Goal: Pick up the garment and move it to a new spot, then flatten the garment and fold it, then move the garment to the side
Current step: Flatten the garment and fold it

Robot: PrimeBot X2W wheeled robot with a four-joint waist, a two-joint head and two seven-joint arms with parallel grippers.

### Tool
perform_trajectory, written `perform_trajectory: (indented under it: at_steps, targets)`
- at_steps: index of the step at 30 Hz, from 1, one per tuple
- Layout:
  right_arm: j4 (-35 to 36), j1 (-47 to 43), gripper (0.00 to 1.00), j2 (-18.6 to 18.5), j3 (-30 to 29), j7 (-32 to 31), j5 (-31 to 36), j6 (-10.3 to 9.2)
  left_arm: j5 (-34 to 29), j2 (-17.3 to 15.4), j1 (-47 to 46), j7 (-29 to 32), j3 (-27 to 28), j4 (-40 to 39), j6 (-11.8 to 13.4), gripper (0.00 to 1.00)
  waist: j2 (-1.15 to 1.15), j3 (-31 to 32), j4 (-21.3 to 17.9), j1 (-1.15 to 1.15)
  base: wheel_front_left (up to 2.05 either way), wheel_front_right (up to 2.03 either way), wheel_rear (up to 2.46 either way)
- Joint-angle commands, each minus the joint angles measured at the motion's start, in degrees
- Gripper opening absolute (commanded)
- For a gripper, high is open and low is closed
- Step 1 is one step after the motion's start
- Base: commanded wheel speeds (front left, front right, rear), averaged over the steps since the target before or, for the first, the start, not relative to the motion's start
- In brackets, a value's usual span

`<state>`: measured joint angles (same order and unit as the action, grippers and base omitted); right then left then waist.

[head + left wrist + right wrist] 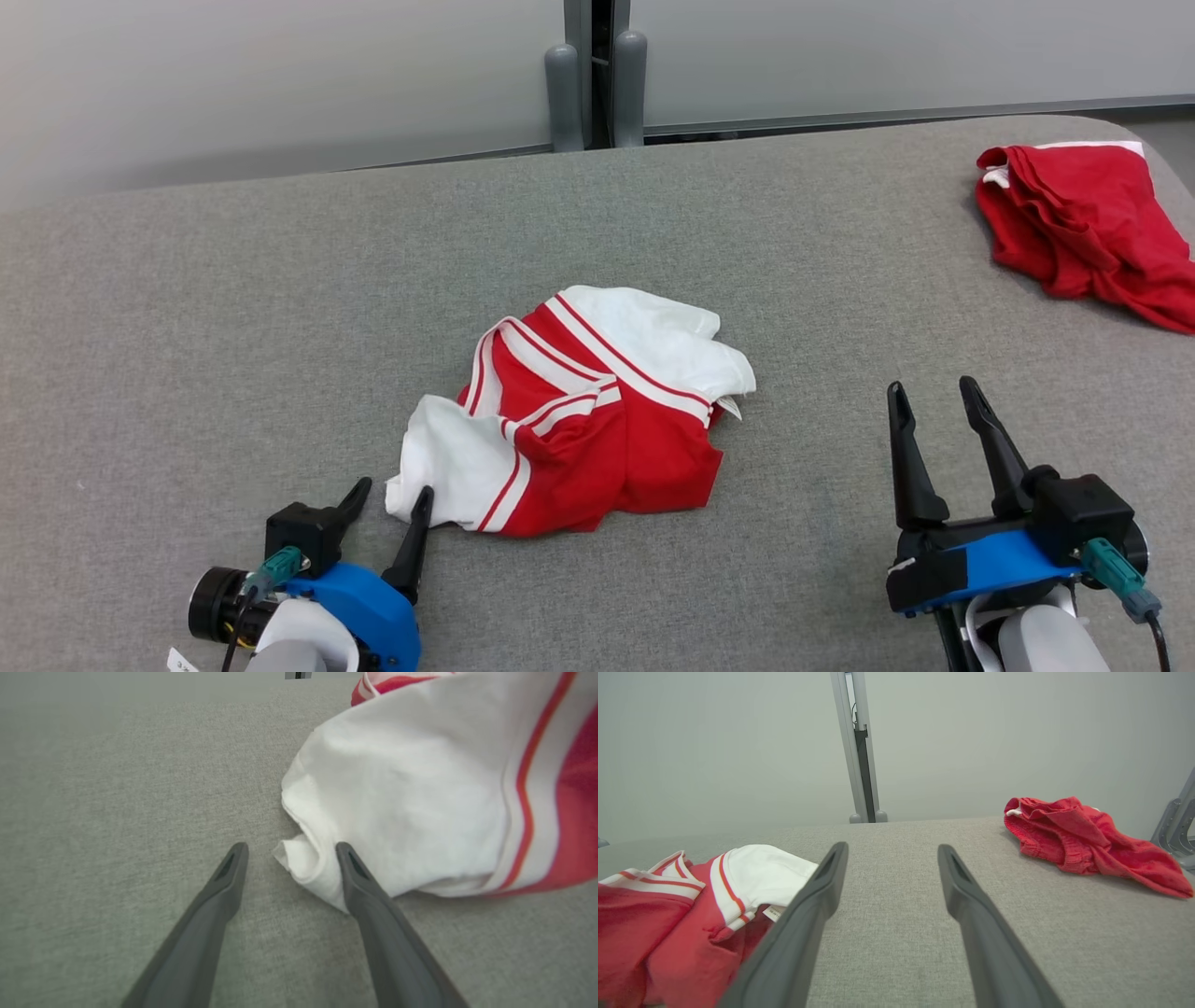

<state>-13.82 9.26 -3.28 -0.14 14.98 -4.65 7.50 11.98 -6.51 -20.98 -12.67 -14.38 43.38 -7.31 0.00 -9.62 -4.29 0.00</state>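
Grey surface (pixel 187 327) spreads around the garment (pixel 579 411), its white corner inside the released left gripper (pixel 395 487); right gripper (pixel 932 385) released too.

A wide grey fabric-covered surface (pixel 205 308) with a rounded far right corner is carrying two pieces of clothing. A crumpled red and white garment (pixel 597 439) with striped trim is lying near the middle of it, with its white parts bunching at the near left end and the far right end. A rumpled plain red cloth garment (pixel 1083 219) with a white edge is lying well apart from it, up by the far right corner.
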Motion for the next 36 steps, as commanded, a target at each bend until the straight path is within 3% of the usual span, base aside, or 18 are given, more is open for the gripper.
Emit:
perform_trajectory:
  at_steps: [1, 6, 7, 8, 9, 10, 20, 30, 36]
  targets:
    - [-0.34, 0.79, 1.0, 0.27, 0.04, 0.29, -0.28, -0.02, 0.58, -0.17, -1.5, -0.12, -0.81, 2.1, -0.22, 1.0, 0.0, -0.28, -0.29, 0.0, 0.0, 0.0, 0.0]
    - [-0.7, 1.13, 1.0, 0.28, -0.18, 0.29, -0.31, -0.02, 1.93, 0.32, -2.13, 0.49, -3.77, 6.07, -0.23, 1.0, 0.0, -0.42, -0.49, 0.0, 0.0, 0.0, 0.0]
    - [-0.7, 1.1, 1.0, 0.29, -0.29, 0.28, -0.29, -0.02, 2.32, 0.38, -2.23, 0.5, -4.47, 6.52, -0.24, 0.59, 0.0, -0.41, -0.45, 0.0, 0.0, 0.0, 0.0]
    - [-0.7, 1.1, 1.0, 0.29, -0.29, 0.28, -0.29, -0.02, 2.32, 0.38, -2.23, 0.5, -4.47, 6.52, -0.24, 0.59, 0.0, -0.41, -0.45, 0.0, 0.0, 0.0, 0.0]
    - [-0.62, 1.02, 1.0, 0.3, -0.37, 0.28, -0.22, -0.02, 2.67, 0.41, -2.39, 0.43, -5.0, 6.86, -0.25, 0.25, 0.0, -0.4, -0.4, 0.0, 0.0, 0.0, 0.0]
    - [-0.52, 0.94, 1.0, 0.32, -0.41, 0.29, -0.13, -0.02, 3.08, 0.4, -2.51, 0.32, -5.58, 7.14, -0.25, 0.0, 0.0, -0.38, -0.32, 0.0, 0.0, 0.0, 0.0]
    - [-0.1, -0.4, 1.0, 0.35, -1.5, 0.29, -0.21, -0.02, 5.1, -0.66, -4.0, -2.22, -5.09, 3.16, 0.54, 0.0, 0.0, 0.58, 3.01, 0.0, 0.0, 0.0, 0.0]
    - [-0.21, -1.54, 1.0, 0.39, -2.12, 0.29, -0.42, -0.02, 7.53, -4.01, 5.01, -2.54, 0.44, -9.39, 4.58, 0.0, 0.0, 1.94, 8.01, 0.0, 0.0, 0.0, 0.0]
    - [-0.66, -1.39, 1.0, 0.4, -1.74, 0.28, -0.53, -0.02, 9.21, -4.95, 11.16, -1.84, 2.01, -12.98, 6.18, 0.0, 0.0, 2.03, 9.46, 0.0, 0.0, 0.0, 0.0]
